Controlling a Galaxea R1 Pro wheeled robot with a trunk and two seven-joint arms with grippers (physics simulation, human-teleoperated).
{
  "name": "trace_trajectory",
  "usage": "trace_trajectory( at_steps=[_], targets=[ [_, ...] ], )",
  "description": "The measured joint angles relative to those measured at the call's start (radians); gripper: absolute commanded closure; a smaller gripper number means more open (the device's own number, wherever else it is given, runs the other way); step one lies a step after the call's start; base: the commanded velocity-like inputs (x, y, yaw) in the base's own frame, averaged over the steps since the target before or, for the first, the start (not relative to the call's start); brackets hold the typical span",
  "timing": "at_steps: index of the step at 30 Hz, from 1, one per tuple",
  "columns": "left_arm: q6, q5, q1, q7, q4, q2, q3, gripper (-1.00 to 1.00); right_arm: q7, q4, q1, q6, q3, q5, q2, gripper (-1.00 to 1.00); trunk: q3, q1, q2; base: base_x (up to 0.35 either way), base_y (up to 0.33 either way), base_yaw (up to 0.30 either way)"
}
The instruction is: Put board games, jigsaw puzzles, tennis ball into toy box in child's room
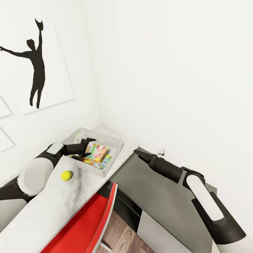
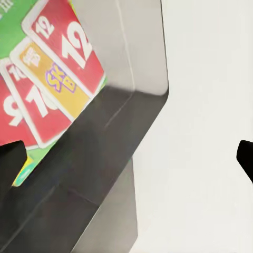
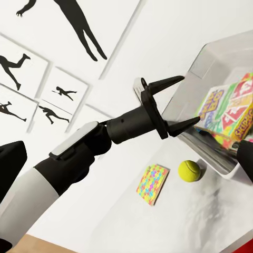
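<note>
**Grey bin, open fingers over it**

Black fingers of the left gripper point(image 3: 171, 103) stand spread wide with nothing between them, poised over the near rim of the toy box point(image 1: 114, 140), which sits on the table point(image 1: 52, 211) in the wall corner. Inside lies the Skip-Bo box point(image 1: 97, 151). On the table beside the bin rest the tennis ball point(image 1: 66, 175) and one jigsaw puzzle point(image 3: 153, 183), just apart. The right gripper point(image 1: 137, 154) hangs over the lower dark grey unit point(image 1: 158, 196); whether it is parted I cannot tell.
</note>
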Motion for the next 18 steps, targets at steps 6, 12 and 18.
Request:
trace_trajectory(
  at_steps=[6,12,18],
  targets=[
    [0.000,0.000,0.000,0.000,0.000,0.000,0.000,-1.00,0.000,0.000,0.000,0.000,0.000,0.000,-0.001,-1.00,0.000,0.000,0.000,0.000,0.000,0.000],
    [0.004,-0.001,0.000,-0.003,0.000,0.001,0.000,-1.00,0.000,0.000,0.000,0.000,0.000,0.000,-0.001,-1.00,0.000,0.000,0.000,0.000,0.000,0.000],
    [0.008,-0.003,0.002,-0.007,-0.005,0.002,0.000,-1.00,-0.001,0.000,0.000,0.001,0.000,0.000,0.000,-1.00,0.000,0.000,0.000,0.000,0.000,0.000]
  ],
)
